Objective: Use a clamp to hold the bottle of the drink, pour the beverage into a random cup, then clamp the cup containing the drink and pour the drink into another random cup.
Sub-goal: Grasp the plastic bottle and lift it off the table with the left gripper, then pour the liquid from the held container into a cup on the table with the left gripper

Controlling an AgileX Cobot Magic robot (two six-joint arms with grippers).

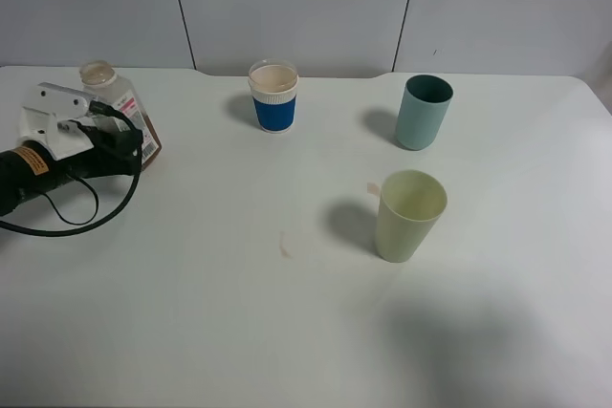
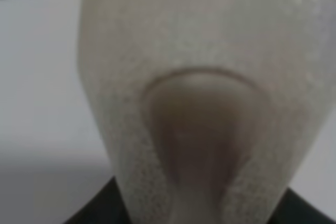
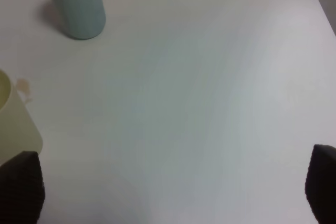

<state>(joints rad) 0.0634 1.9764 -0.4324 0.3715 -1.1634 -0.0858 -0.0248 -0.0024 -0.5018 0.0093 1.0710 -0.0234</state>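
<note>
The drink bottle, clear with brown liquid and a pale cap, is held at the far left of the white table. My left gripper is closed around its lower part. In the left wrist view the bottle fills the frame, with dark finger bases against both its sides. Three cups stand open: a blue-sleeved white cup at the back middle, a teal cup at the back right, and a pale green cup nearer the front. My right gripper is open and empty above bare table, outside the exterior high view.
The right wrist view shows the teal cup and the edge of the pale green cup. A black cable loops from the left arm onto the table. A small faint stain lies mid-table.
</note>
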